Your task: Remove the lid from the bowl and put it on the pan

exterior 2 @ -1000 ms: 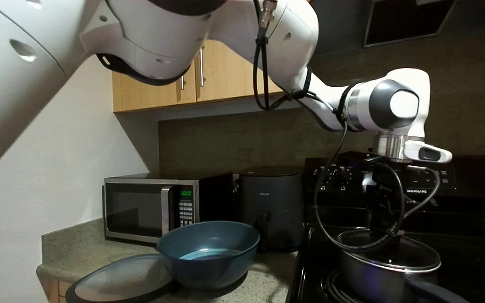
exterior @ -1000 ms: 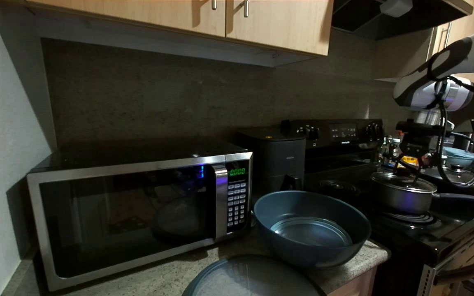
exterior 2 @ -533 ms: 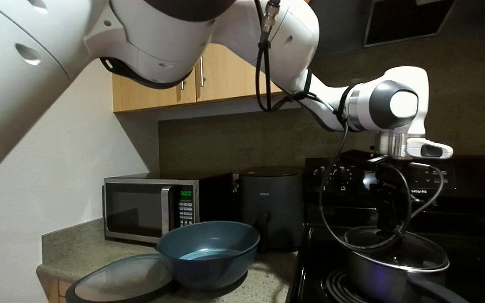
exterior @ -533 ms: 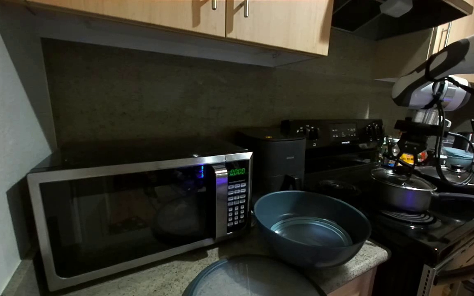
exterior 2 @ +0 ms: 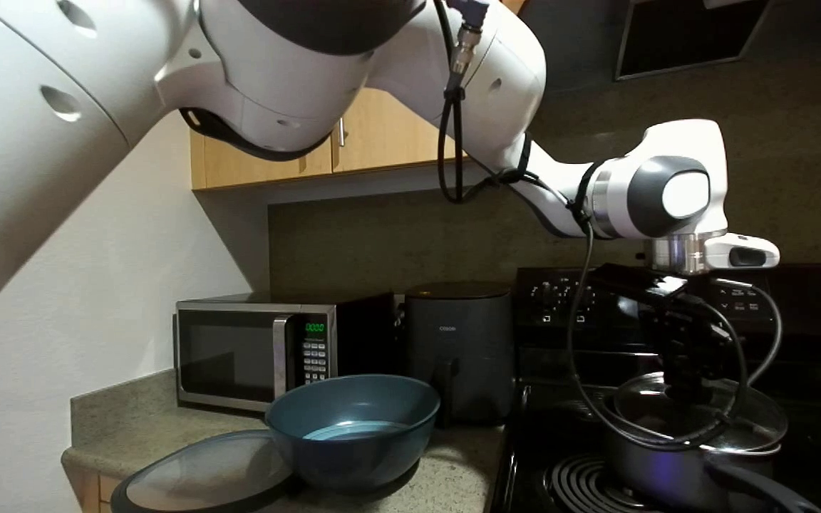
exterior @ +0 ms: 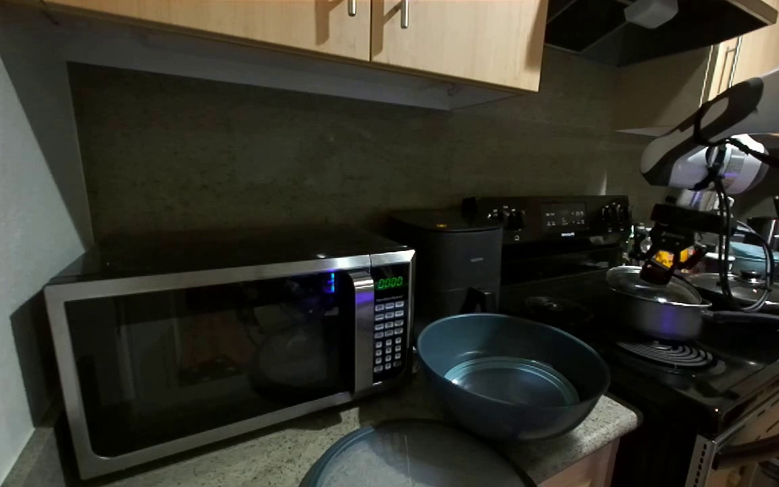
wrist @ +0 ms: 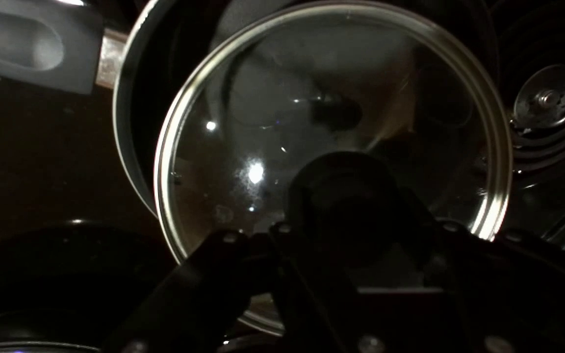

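Observation:
The lid (wrist: 272,122) is see-through glass with a shiny rim and a dark centre knob. It lies off-centre over the pan, leaving a crescent of pan rim (wrist: 121,117) bare in the wrist view. The lid (exterior 2: 749,417) and the grey pan (exterior 2: 656,470) with its long handle show on the stove; so do the lid (exterior: 680,292) and pan (exterior: 667,321) from elsewhere. My gripper (exterior: 656,272), also in an exterior view (exterior 2: 687,399), is tilted and looks shut on the knob; its fingertips (wrist: 346,215) are very dark. The bowl (exterior 2: 353,459) stands uncovered on the counter (exterior: 518,423).
A large round disc (exterior 2: 204,470) with a dark rim leans beside the bowl. A microwave (exterior 2: 239,353) and an air fryer (exterior 2: 460,356) stand behind. A coil burner (exterior: 667,353) shows below the pan. Another lidded pan (exterior: 768,292) sits beyond. A cable loop hangs from the wrist.
My gripper has tilted and moved away from the bowl. The pan has been dragged along, baring more of the burner. The lid has slid out of line with the pan's rim.

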You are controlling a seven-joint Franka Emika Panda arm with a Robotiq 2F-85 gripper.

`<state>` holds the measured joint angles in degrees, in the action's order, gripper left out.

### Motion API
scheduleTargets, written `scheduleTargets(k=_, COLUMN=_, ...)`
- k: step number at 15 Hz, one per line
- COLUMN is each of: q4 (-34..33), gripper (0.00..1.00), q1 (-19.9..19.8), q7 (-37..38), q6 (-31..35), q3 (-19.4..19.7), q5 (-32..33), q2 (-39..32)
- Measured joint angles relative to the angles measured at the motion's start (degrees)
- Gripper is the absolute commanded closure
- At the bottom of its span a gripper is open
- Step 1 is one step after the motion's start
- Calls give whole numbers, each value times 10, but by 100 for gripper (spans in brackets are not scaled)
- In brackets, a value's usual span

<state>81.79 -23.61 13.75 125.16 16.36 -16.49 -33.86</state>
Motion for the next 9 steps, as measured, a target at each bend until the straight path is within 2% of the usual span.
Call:
scheduleTargets(k=4, q4=0, gripper=77, q1=-24, q7=-88, q6=55, q3=-30, q5=-7, q2=-7)
scheduleTargets(k=7, q4=0, gripper=77, q1=-59, q7=-166, q6=97, q3=-79, q5=-65, q2=-14)
scheduleTargets(k=8, q4=0, gripper=52, q1=-72, q7=-191, q6=107, q3=-97, q5=-90, q2=-16)
scheduleTargets(k=9, q4=0, gripper=52, q1=-84, q7=-211, q6=115, q3=-114, q5=-119, q2=-18)
